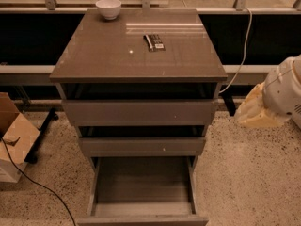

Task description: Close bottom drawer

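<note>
And here we are: the bottom drawer (141, 185) sits pulled right out at the bottom centre of the frame, its flat front along the lower edge, so the job is not yet done. The pincer (256, 111) hangs at the right edge, mid-height, well apart from the cabinet and touching nothing (apart or together, I cannot tell). My read: it sits out wide because that front must be met low down, from the front, and pushed straight in.

Above it, the middle drawer (141, 146) and top drawer (141, 112) look pushed in. On the tabletop (94, 55), a white bowl (108, 7) at upper left and a dark packet (154, 42) near centre, neither in the way. A white cable (242, 46) dangles just beside the cabinet's right side, on the pincer's side; that one I'd watch. The cardboard box (14, 135) and black cord (37, 185) lie lower left, away from the drawer's path.
</note>
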`<action>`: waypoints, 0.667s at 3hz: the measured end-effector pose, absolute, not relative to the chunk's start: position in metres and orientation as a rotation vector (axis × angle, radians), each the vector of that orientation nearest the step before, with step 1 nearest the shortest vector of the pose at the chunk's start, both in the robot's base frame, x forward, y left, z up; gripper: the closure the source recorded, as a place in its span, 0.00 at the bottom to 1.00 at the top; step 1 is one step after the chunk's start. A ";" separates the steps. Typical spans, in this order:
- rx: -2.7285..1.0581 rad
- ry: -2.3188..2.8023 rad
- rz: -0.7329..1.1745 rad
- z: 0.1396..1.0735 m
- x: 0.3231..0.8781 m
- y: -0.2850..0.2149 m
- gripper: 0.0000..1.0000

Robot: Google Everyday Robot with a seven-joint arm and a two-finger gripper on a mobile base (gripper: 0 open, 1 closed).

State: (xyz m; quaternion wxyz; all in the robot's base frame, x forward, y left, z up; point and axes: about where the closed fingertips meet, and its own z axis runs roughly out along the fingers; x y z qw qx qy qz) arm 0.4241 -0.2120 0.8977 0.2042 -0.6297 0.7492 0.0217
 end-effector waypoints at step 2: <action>-1.729 2.058 0.110 0.852 0.426 -0.215 1.00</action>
